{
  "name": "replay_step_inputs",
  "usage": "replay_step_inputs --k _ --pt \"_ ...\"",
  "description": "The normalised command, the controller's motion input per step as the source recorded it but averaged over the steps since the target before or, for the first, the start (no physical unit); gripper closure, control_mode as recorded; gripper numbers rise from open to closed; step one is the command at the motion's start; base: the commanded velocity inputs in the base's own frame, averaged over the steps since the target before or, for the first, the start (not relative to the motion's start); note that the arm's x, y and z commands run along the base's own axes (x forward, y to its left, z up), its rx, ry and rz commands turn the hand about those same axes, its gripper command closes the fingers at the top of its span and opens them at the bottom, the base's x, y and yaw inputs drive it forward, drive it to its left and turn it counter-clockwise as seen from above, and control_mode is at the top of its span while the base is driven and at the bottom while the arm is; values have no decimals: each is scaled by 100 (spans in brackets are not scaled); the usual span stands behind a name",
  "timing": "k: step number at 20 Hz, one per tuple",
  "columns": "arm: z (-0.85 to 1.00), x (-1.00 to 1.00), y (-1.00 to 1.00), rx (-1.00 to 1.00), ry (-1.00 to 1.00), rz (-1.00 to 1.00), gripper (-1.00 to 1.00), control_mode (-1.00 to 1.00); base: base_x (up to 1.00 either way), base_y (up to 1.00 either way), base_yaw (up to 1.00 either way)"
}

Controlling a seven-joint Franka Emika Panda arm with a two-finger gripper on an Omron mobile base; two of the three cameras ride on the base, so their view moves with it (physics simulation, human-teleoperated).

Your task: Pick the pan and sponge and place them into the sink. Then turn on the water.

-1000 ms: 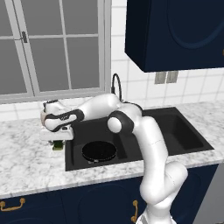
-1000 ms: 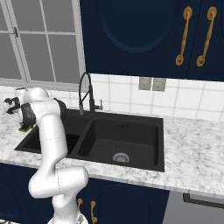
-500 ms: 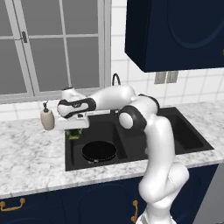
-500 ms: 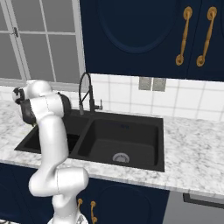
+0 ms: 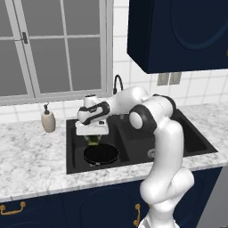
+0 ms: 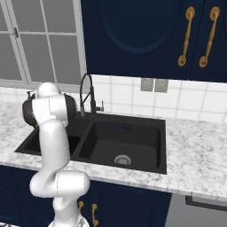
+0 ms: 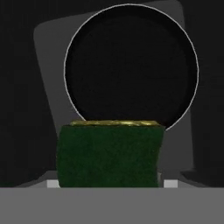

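Fingers of the gripper (image 5: 94, 137) clamp the sponge (image 7: 108, 155) between them, above the pan (image 5: 101, 154) in the sink (image 5: 71, 165).

Soap bottle (image 5: 48, 121) upright on marble counter (image 5: 31, 156), below window (image 5: 53, 44). Dark blue cabinets (image 6: 146, 35) with gold handles (image 6: 184, 36) above; outlet (image 6: 154, 84) on white tile wall (image 6: 195, 102).

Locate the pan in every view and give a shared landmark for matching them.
Left base view: the pan lies in the sink's left basin, under the gripper.
Right base view: I cannot make it out.
Hand view: the pan sits above the held sponge.
Shared landmark: the sink.
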Motion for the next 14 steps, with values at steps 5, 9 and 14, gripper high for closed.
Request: replay_step_inputs --k 5,9,14 --pt "-100 20 -12 3 0 0 100 -100 0 0 0" --pt "-88 33 -1 3 0 0 100 -100 0 0 0" --pt "-32 38 0 1 0 0 100 -100 0 0 0"
